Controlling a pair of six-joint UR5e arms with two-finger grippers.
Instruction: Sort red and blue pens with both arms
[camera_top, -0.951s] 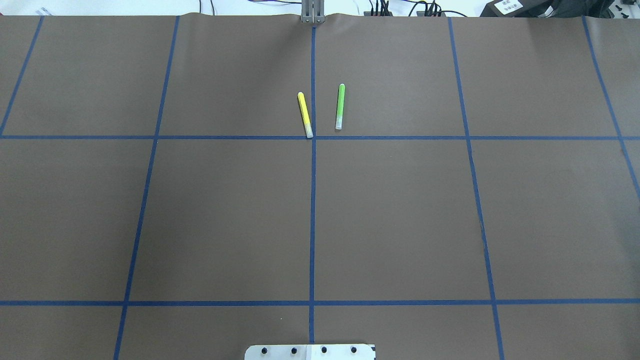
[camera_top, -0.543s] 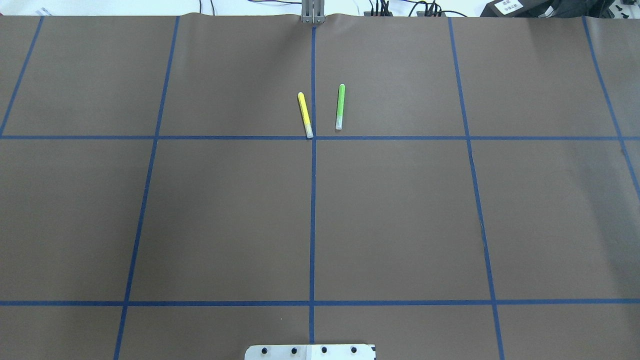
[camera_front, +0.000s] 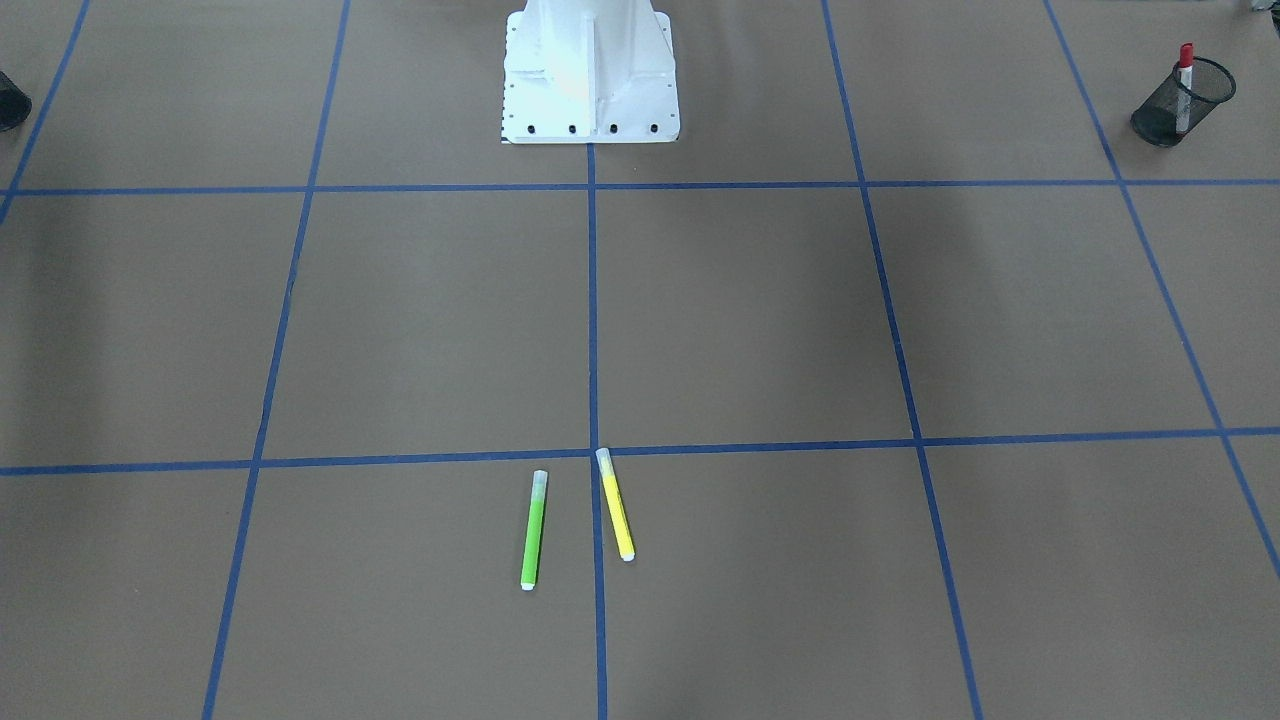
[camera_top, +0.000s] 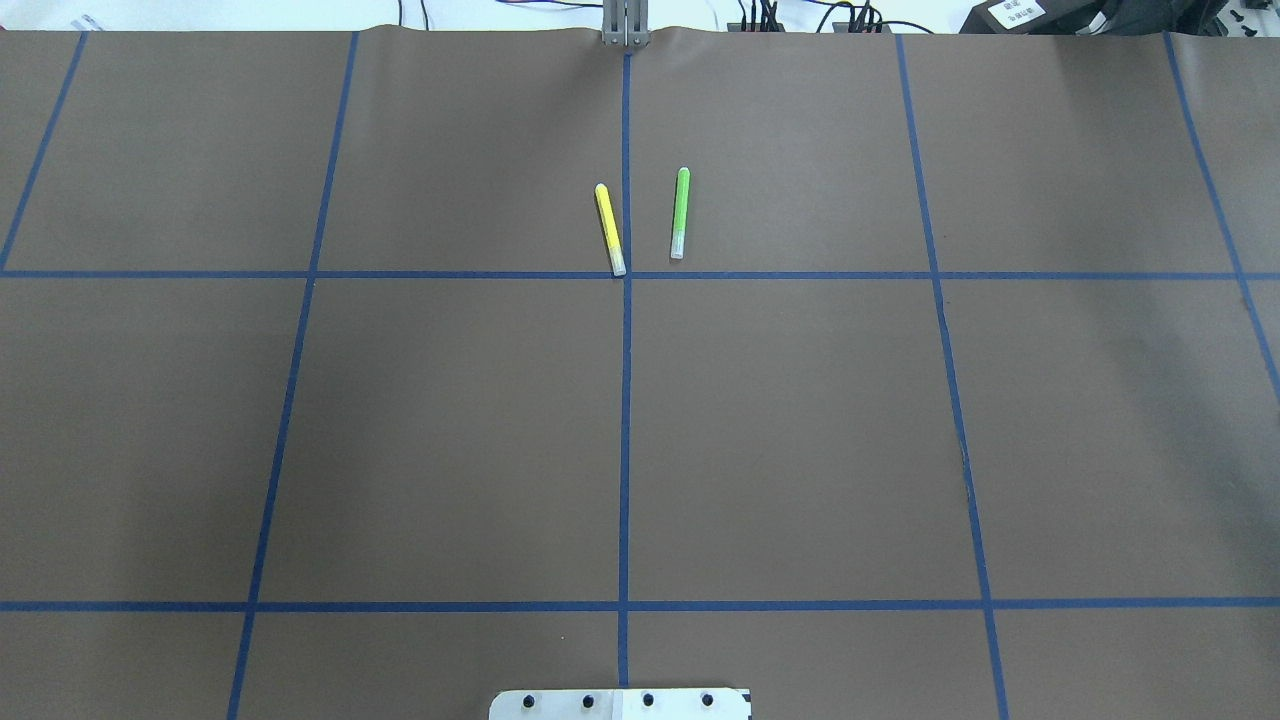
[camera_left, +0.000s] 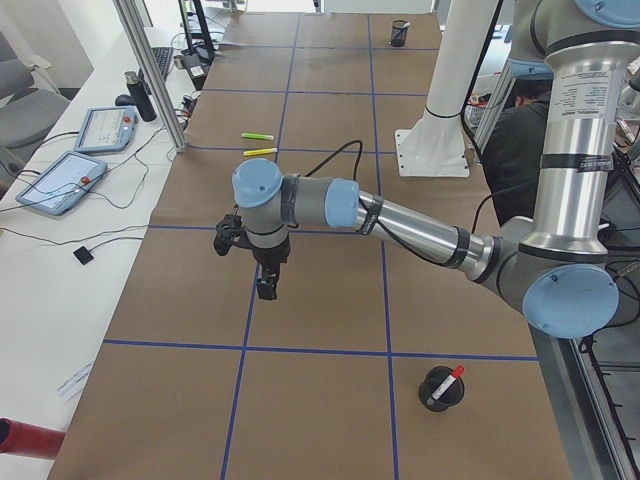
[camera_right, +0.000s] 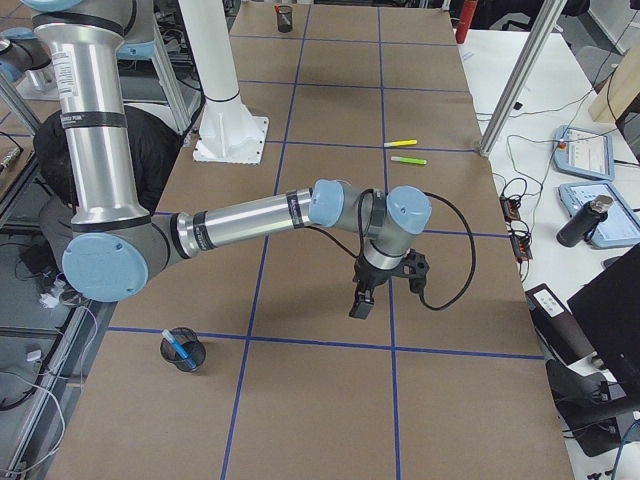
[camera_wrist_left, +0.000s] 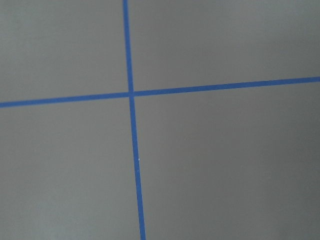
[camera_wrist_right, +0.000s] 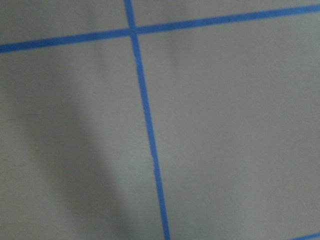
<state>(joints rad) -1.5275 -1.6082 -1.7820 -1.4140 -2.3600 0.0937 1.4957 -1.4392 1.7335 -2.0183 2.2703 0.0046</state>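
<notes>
The red pen (camera_front: 1185, 80) stands in a black mesh cup (camera_front: 1170, 115) at the table corner on my left side, also seen as the red pen (camera_left: 447, 384) in the exterior left view. The blue pen (camera_right: 176, 346) lies in another black mesh cup (camera_right: 184, 355) on my right side. My left gripper (camera_left: 265, 288) hangs over bare table, fingers pointing down; it is open. My right gripper (camera_right: 360, 304) hangs likewise, also open. Both wrist views show only brown table and blue tape.
A green highlighter (camera_top: 680, 213) and a yellow highlighter (camera_top: 610, 228) lie side by side at the far middle of the table. The white robot base (camera_front: 590, 75) stands at the near edge. A person in dark clothing (camera_left: 515, 150) is behind the base.
</notes>
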